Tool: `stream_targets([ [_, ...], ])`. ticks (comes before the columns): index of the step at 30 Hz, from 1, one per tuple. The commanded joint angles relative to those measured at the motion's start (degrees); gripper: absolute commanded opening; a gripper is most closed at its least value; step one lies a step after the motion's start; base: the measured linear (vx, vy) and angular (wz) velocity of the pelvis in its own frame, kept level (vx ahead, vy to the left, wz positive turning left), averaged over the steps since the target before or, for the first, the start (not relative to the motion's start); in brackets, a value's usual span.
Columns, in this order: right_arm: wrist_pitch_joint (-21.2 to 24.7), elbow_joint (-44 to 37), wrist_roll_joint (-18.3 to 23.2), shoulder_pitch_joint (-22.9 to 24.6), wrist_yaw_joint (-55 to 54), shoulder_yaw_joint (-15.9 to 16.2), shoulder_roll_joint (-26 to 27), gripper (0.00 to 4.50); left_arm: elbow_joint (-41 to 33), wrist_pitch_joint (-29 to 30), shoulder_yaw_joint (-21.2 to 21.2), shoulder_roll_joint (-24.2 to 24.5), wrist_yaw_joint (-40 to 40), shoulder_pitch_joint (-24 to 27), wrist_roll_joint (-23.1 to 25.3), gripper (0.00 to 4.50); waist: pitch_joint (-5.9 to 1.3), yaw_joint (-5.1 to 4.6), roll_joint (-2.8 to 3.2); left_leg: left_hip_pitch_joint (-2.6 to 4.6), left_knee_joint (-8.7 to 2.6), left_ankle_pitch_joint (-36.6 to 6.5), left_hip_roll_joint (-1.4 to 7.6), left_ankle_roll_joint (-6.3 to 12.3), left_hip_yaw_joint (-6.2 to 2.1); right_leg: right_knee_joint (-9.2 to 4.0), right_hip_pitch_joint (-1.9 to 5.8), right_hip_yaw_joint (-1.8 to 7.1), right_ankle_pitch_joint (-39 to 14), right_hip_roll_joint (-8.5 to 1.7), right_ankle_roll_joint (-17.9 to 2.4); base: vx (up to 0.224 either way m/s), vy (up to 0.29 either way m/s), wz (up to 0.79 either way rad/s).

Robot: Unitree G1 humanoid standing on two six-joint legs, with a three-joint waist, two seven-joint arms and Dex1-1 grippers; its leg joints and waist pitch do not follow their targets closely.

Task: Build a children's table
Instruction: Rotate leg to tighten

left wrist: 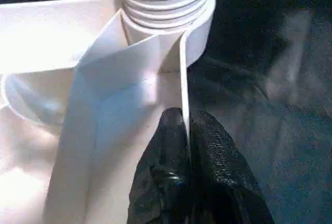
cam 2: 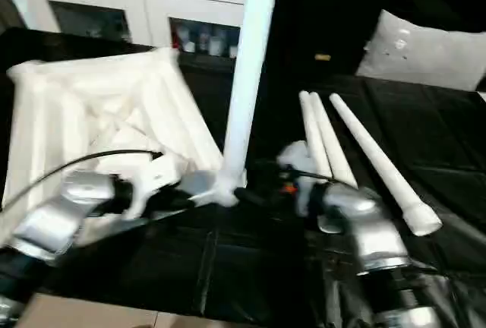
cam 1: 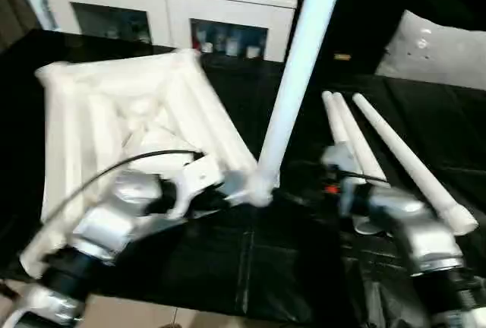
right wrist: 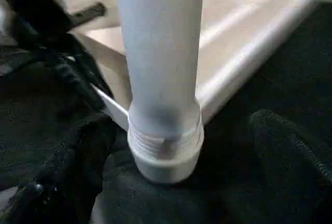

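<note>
Table top (cam 1: 114, 115) looked light and stiff; left pincer (left wrist: 185, 130) pinched its thin rib beside the standing leg (cam 1: 292, 85). Right pincer (right wrist: 176, 182) was open around that leg, letting go.

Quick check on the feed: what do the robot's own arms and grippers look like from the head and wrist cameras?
Both forearms are shiny silver cylinders with black collars. The left arm ends in a white wrist housing, with a thin black cable looping over it. The left gripper has black, finely textured fingers. A small orange-red mark shows on the right gripper.
</note>
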Motion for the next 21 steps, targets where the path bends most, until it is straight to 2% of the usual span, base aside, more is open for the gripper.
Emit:
stream_targets([
  [1,-1.09,-0.06,0.73,-1.07,3.98,0.97,-1.55,4.45,-0.38,-3.74,-3.09,0.2,-4.09,-1.82,-0.04,0.0,-3.5,-0.3,0.41,0.18,-3.94,-7.96,2.33,3.46,-0.31,-4.21,3.13,3.19,-13.83,-4.49,-10.54,0.0,0.0,0.0],
  [3,-1.9,0.88,0.35,-2.02,6.93,2.19,-2.65,4.29,0.35,-6.41,-4.05,1.65,-7.2,-2.26,0.18,0.0,-3.5,-0.16,0.46,0.33,-3.93,-8.33,2.38,3.26,-0.33,-4.21,3.05,3.19,-14.29,-4.47,-10.55,0.0,0.0,0.0],
  [4,-1.79,1.13,0.46,-2.29,7.42,2.41,-2.76,4.09,0.47,-6.9,-4.21,1.88,-7.74,-2.35,0.12,0.0,-3.48,-0.18,0.47,0.16,-3.99,-8.2,2.38,3.14,-0.36,-4.2,3.15,3.19,-14.17,-4.53,-10.63,0.0,0.0,0.0],
  [8,-2.03,2.13,0.77,-3.28,9.07,3.58,-2.95,3.83,1.04,-8.97,-4.92,2.61,-9.67,-2.78,0.02,0.0,-3.59,-0.23,0.15,0.05,-3.93,-7.48,2.27,2.99,-0.36,-4.01,3.26,3.16,-13.4,-4.5,-10.8,0.0,0.0,0.0],
  [10,-2.02,2.39,0.58,-3.5,10.07,4.18,-2.73,3.65,1.13,-9.8,-5.07,2.74,-10.52,-2.88,0.0,0.0,-3.63,-0.25,0.28,0.03,-3.88,-6.84,2.36,2.89,-0.36,-3.84,3.3,3.2,-12.55,-4.56,-11.02,0.0,0.0,0.0],
  [12,-1.88,2.46,0.67,-3.52,10.7,4.4,-2.67,3.37,1.26,-10.12,-5.16,2.74,-10.68,-2.98,0.05,0.0,-3.74,-0.25,-0.05,0.0,-3.81,-6.51,2.36,3.1,-0.3,-3.77,3.35,3.19,-11.98,-4.54,-11.13,0.0,0.0,0.0],
  [14,-1.77,2.49,0.79,-3.51,11.34,4.66,-2.7,3.2,1.48,-10.43,-5.21,2.68,-10.73,-3.13,0.15,0.0,-3.69,-0.19,0.14,-0.01,-3.83,-6.16,2.39,3.17,-0.33,-3.72,3.32,3.19,-11.7,-4.57,-11.28,0.0,0.0,0.0],
  [16,-1.42,2.59,0.94,-3.49,12.51,5.09,-2.82,3.12,2.01,-11.11,-5.19,2.56,-10.91,-3.33,0.34,0.0,-3.64,-0.21,0.07,0.02,-3.84,-6.79,2.33,3.14,-0.32,-3.84,3.32,3.15,-12.73,-4.54,-11.08,0.0,0.0,0.0],
  [21,-1.19,2.64,1.24,-3.34,13.59,5.74,-3.11,2.61,2.58,-11.95,-5.3,2.47,-11.07,-3.49,0.53,0.0,-3.67,-0.17,0.05,0.04,-3.83,-6.74,2.36,2.89,-0.33,-3.85,3.29,3.16,-13.15,-4.55,-10.86,0.0,0.0,0.0],
])
